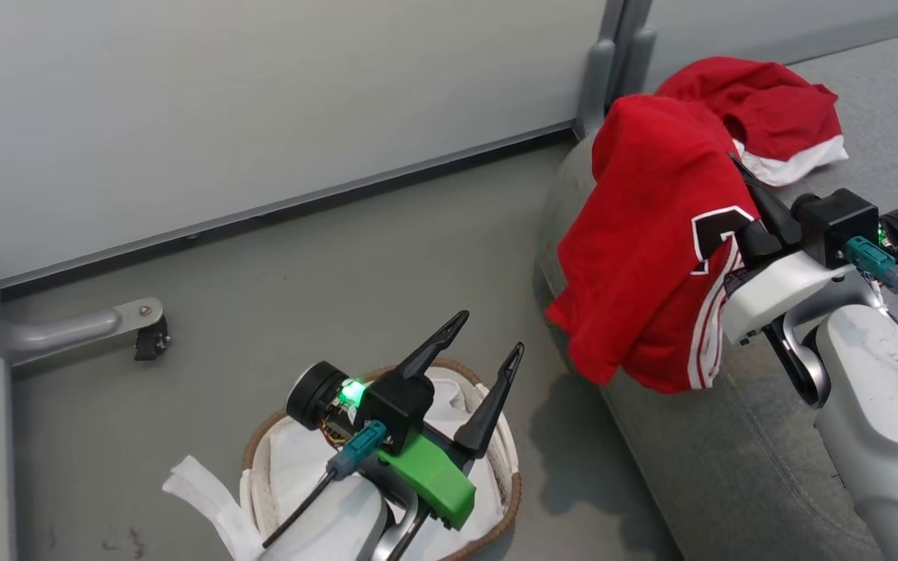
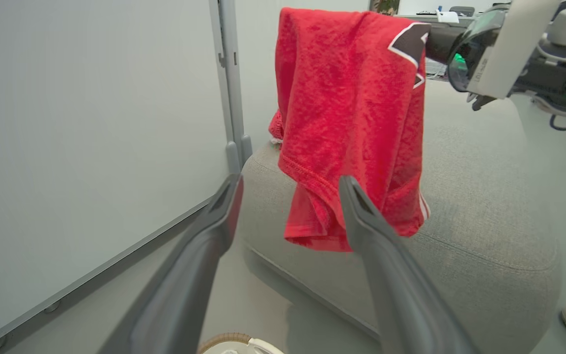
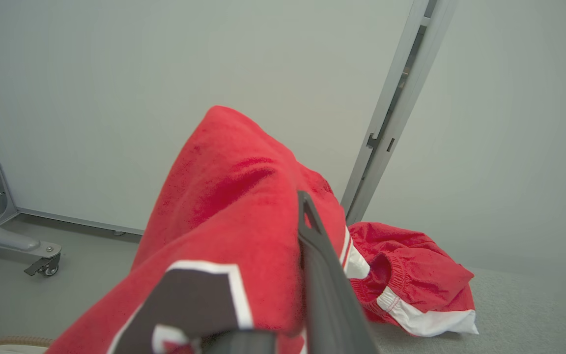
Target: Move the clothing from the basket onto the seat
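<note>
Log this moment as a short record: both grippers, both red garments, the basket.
left gripper: open, jaws apart, above the basket
right gripper: shut on the jersey
jersey: red, hanging at the corner of the seat
second garment: red with white trim, lying on the seat
basket: on the floor, white liner inside, no red clothing visible in it

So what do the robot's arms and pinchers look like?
Each gripper has two long, dark, pointy fingers. The left gripper has a bright green plastic block, a glowing green light and a teal plug with a black cable. The right gripper sits on a white block with a second teal plug. Its forearm is pale grey with dark specks.
</note>
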Robot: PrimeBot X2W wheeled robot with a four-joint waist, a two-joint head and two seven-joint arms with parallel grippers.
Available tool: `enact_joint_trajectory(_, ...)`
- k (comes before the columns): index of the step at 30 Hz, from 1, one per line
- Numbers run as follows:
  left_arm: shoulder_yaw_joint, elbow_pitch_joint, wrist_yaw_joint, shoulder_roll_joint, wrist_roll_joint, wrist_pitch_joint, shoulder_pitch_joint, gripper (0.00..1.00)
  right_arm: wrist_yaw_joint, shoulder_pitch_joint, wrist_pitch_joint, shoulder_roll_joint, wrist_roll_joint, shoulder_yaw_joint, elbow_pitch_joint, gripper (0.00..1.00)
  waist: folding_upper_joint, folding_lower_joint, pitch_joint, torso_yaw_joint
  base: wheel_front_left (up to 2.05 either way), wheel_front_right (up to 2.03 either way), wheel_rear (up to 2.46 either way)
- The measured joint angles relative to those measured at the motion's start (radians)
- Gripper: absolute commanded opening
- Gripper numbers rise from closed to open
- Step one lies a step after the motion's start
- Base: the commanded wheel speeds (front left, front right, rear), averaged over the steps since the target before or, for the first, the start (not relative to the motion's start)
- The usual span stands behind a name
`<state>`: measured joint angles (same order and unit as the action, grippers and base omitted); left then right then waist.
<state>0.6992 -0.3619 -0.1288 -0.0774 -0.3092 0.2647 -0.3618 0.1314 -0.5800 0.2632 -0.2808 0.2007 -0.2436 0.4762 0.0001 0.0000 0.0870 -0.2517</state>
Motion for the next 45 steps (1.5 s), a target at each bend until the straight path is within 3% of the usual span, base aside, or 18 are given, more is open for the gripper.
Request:
enact_joint_trajectory(13,0.047,0.019,0.000,-0.037,0.006,0.000,-0.080,1.00,0.000,-0.091,0.000,0.011,-0.009,0.099,0.003,0.00,0.0000,0.0000,0.153,-0.106,0.00,0.00,0.00)
enact_joint_trajectory(19,0.060,0.038,0.000,-0.052,0.005,0.000,-0.111,1.00,0.000,-0.256,0.000,-0.076,-0.040,0.177,0.032,0.00,0.0000,0.0001,0.222,-0.103,0.00,0.00,0.00)
enact_joint_trajectory(27,0.076,0.089,0.000,-0.071,0.021,0.000,-0.174,1.00,0.000,-0.460,-0.003,-0.259,-0.043,0.243,0.171,0.00,0.0000,0.0001,0.320,-0.047,0.00,0.00,0.00)
enact_joint_trajectory(32,0.080,0.119,0.000,-0.085,0.033,0.000,-0.213,1.00,0.000,-0.499,-0.007,-0.312,-0.018,0.299,0.263,0.00,0.0000,0.0001,0.395,-0.003,0.00,0.00,0.00)
enact_joint_trajectory(37,0.080,0.140,0.000,-0.093,0.054,0.000,-0.237,1.00,0.000,-0.493,-0.002,-0.319,-0.029,0.349,0.345,0.00,0.0000,0.0002,0.471,0.037,0.00,0.00,0.00)
enact_joint_trajectory(45,0.087,0.139,0.000,-0.101,0.065,0.000,-0.245,1.00,0.000,-0.450,-0.001,-0.230,-0.094,0.408,0.411,0.00,0.0000,0.0002,0.578,0.076,0.00,0.00,0.00)
